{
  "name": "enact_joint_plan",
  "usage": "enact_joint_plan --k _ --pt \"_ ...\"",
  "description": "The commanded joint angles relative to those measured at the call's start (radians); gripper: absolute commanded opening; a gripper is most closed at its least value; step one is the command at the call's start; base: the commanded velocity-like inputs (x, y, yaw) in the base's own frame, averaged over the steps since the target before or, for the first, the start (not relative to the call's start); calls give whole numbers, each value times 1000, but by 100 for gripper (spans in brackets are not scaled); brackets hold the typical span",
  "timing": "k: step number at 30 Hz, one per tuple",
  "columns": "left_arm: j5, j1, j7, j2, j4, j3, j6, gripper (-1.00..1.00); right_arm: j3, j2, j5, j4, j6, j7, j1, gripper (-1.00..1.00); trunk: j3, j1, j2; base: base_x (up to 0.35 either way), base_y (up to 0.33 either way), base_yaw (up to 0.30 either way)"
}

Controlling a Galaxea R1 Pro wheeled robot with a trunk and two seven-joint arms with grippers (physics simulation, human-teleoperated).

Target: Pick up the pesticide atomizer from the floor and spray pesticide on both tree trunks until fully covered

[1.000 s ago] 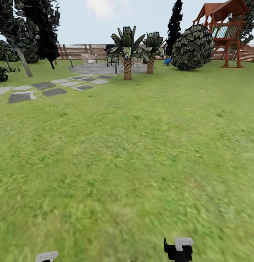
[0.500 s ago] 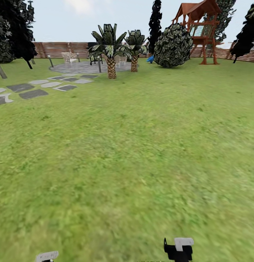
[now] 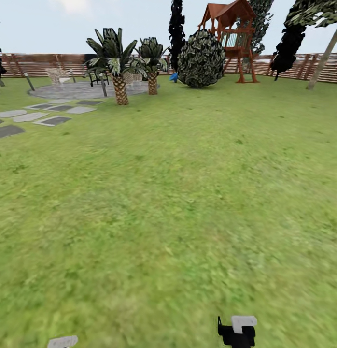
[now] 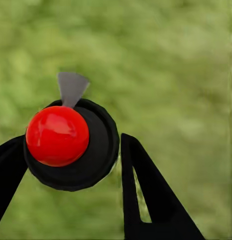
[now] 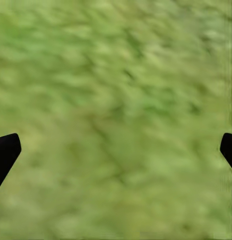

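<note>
1. Pesticide atomizer: held in the left claw, seen end-on in the left wrist view as a black round body with a glossy red ball on it and a small grey tab sticking out past its rim. The black fingers clench it from both sides, grass blurred beyond.
2. Right claw: released, fingertips wide apart at the picture's edges, nothing between them but lawn.
3. Head view: the lawn of the garden takes up most of the ground.
4. Far right: one leaning grey-brown tree trunk rises against the slatted wooden fence.
5. Far centre: a round dark bush, a red-roofed play tower, two short palms.
6. Far left: grey stepping stones lead to a paved circle.
</note>
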Motion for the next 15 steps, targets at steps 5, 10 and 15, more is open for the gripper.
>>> enact_joint_plan --k 5,10,15 --pt "0 4 0 0 0 0 -1 -100 0 0 0 0 0 0 0 100 -2 0 0 284 -141 -282" --pt "0 4 0 0 0 0 -1 -100 0 0 0 0 0 0 0 100 -4 0 0 301 -94 -282" --pt "0 4 0 0 0 0 -1 -100 0 0 0 0 0 0 0 100 -7 0 0 322 -8 -282"
